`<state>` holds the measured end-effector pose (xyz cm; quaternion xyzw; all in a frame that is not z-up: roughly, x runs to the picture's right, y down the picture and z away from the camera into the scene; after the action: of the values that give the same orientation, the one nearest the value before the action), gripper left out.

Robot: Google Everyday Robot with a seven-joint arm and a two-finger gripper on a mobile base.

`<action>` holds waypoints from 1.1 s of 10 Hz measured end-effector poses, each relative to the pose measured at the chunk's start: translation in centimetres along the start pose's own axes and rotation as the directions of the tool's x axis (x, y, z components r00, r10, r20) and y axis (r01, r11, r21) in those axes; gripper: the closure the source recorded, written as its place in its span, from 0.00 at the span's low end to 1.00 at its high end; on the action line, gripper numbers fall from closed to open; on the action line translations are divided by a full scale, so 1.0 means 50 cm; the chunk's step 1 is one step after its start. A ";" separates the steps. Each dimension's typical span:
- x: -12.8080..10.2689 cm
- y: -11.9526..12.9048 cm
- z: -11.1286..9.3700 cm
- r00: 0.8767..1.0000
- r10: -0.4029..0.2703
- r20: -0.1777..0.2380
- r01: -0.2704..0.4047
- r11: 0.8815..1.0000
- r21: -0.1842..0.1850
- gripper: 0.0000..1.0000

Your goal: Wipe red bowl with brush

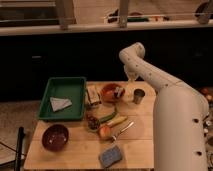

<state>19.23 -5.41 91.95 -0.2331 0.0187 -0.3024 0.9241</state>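
The red bowl point(108, 93) sits at the far middle of the wooden table point(75, 152). A small pale and dark thing, the brush point(119, 92), lies in the bowl at its right side. My gripper point(131, 78) hangs from the white arm point(150, 75) just behind and to the right of the bowl, above the table's far edge. It is apart from the brush.
A metal cup point(138, 96) stands right of the bowl. A green tray point(75, 86) with a pale cloth point(60, 104) is at left. A maroon bowl point(55, 137), a blue-grey sponge point(110, 156), a silver utensil point(123, 131), fruit point(104, 131) and vegetables point(111, 116) lie nearer.
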 end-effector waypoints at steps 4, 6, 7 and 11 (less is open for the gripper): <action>0.010 -0.033 0.016 0.995 0.080 -0.062 -0.077 0.996 0.054 1.00; 0.001 -0.058 0.035 0.997 0.075 -0.025 -0.073 0.994 0.081 1.00; -0.010 -0.070 0.042 0.998 0.064 -0.003 -0.064 0.994 0.090 1.00; -0.055 -0.093 0.050 0.994 -0.066 0.086 0.056 0.992 0.110 1.00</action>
<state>14.85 -6.09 95.95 -0.1970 -0.0463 -0.3204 0.9254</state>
